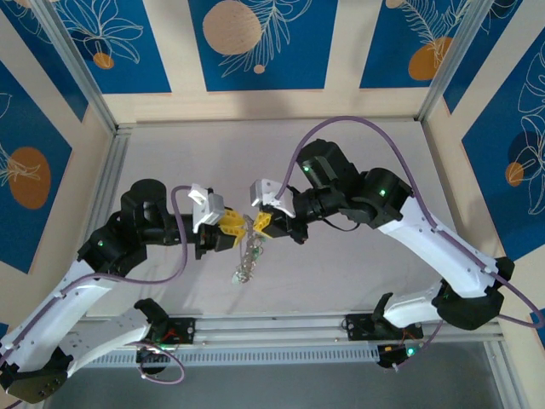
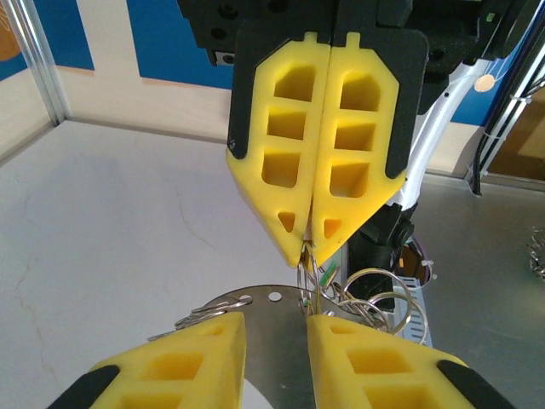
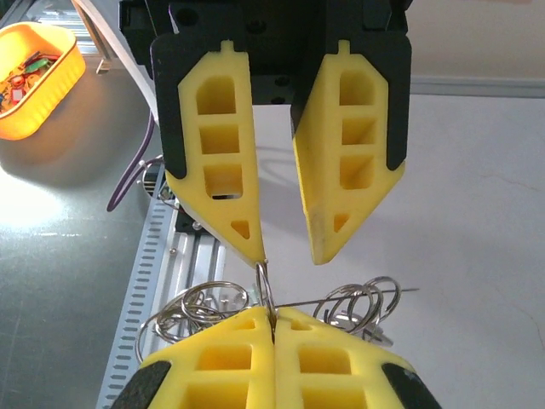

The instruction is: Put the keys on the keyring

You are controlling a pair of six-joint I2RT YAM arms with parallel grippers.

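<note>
From above: arms bent in from both sides, forearms roughly level, left gripper (image 1: 233, 227) and right gripper (image 1: 260, 223) almost tip to tip just above the hanging keyring (image 1: 248, 260).

Left wrist: right gripper (image 2: 308, 245) pointing down, clenched on the keyring (image 2: 375, 298) wire; left gripper (image 2: 274, 322) parted just beneath.

Right wrist: right gripper (image 3: 274, 319) pinching the keyring (image 3: 266, 281); left gripper (image 3: 288, 254) above it, released, one tip touching the wire.

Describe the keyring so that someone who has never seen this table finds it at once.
Start at the pale table; at its middle the yellow-fingered left gripper and right gripper meet tip to tip. The keyring hangs from that point, pinched in the shut right gripper. It is a flat metal disc with thin silvery wire loops around its rim, unlike the thick purple cables.
</note>
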